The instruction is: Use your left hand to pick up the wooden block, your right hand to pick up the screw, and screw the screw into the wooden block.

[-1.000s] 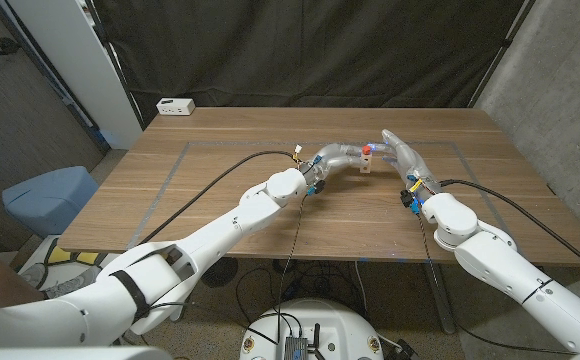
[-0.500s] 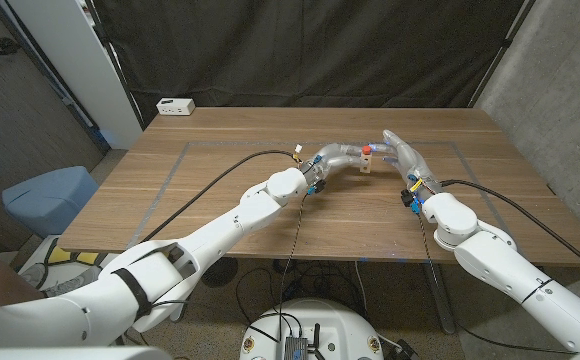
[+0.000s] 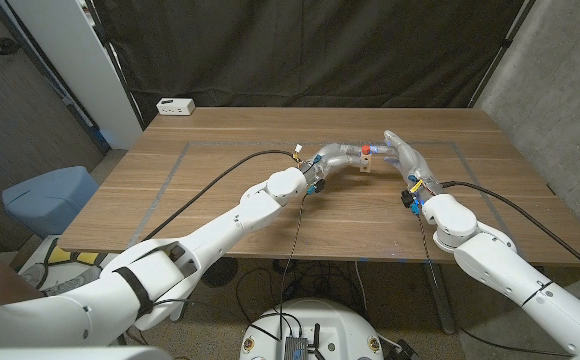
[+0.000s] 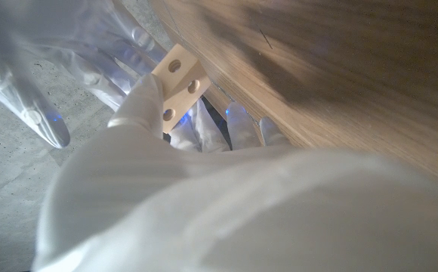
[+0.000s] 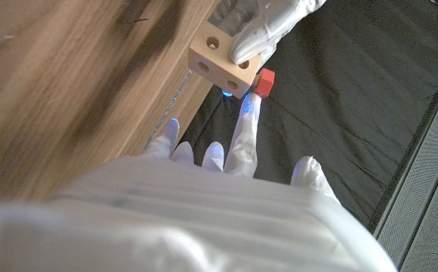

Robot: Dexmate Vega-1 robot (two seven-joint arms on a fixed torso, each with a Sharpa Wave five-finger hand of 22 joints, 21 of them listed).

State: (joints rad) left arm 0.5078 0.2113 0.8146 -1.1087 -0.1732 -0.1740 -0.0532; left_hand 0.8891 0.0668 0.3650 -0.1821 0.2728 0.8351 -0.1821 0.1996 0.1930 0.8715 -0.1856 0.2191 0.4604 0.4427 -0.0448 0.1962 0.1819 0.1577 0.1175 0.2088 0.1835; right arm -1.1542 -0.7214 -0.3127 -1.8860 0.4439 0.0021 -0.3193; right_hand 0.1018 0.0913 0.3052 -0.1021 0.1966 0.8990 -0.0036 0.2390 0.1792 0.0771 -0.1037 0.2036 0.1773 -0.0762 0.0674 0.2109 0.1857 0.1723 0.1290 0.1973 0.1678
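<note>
One wooden block (image 3: 367, 165), pale and drilled with round holes, sits just above the middle of the head view, over the far half of the wooden table (image 3: 220, 200). The left hand (image 3: 342, 156) holds it: in the left wrist view the fingers (image 4: 140, 98) wrap the block (image 4: 178, 79), where three holes can be counted across two faces; in the right wrist view a fingertip (image 5: 251, 41) presses on the block (image 5: 220, 60), where two faces with holes show.

One screw with a red head (image 3: 366, 149) stands at the top of the block in the head view; in the right wrist view the red head (image 5: 263, 81) lies against the block's corner. The right hand (image 3: 402, 153) is just right of the block, fingers stretched toward it. In the right wrist view one finger (image 5: 243, 140) reaches the red head; whether the screw is pinched cannot be told.

One white box (image 3: 175, 106) lies at the table's far left corner, upper left of the head view; its markings are too small to read. A blue bin (image 3: 48, 198) stands at the left edge.
</note>
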